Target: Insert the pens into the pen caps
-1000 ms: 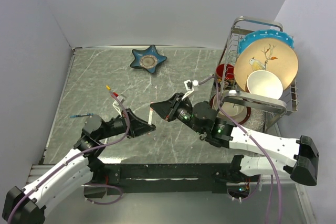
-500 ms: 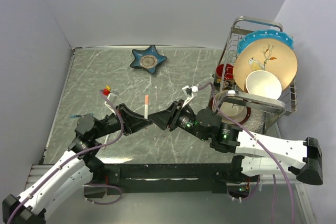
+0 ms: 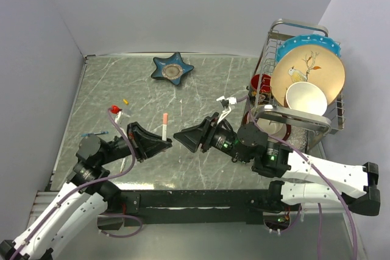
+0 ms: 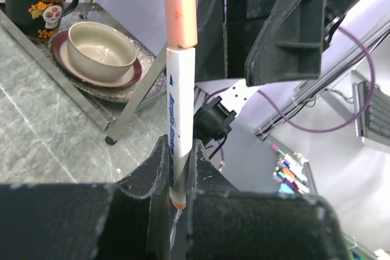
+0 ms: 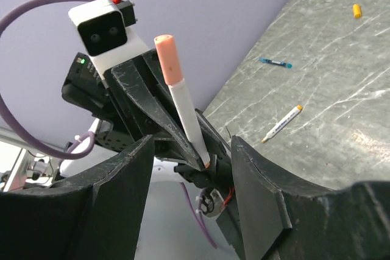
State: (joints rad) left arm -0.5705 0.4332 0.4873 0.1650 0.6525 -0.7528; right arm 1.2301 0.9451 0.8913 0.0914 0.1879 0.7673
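Note:
My left gripper (image 3: 163, 145) is shut on the lower end of a white pen (image 3: 164, 131) and holds it upright above the table. A red-orange cap (image 4: 180, 4) sits on the pen's top end (image 5: 169, 59). In the left wrist view the pen (image 4: 180, 108) stands between my closed left gripper (image 4: 178, 153). My right gripper (image 3: 181, 137) is open, just right of the pen, its jaws on either side without touching (image 5: 190, 145). A second white pen (image 5: 281, 123) lies on the table. The yellow cap (image 3: 126, 101) lies loose at the far left (image 5: 356, 10).
A small blue-tipped stick (image 3: 97, 133) lies near the left table edge. A blue star dish (image 3: 173, 69) sits at the back. A dish rack (image 3: 298, 123) with plates, bowls and a red mug (image 3: 262, 83) stands on the right. The left cable's red-tipped plug (image 3: 113, 109) is above the left wrist.
The left gripper has drawn back to the left with the capped pen. The right gripper has risen slightly, and its jaws now stand apart from the pen.

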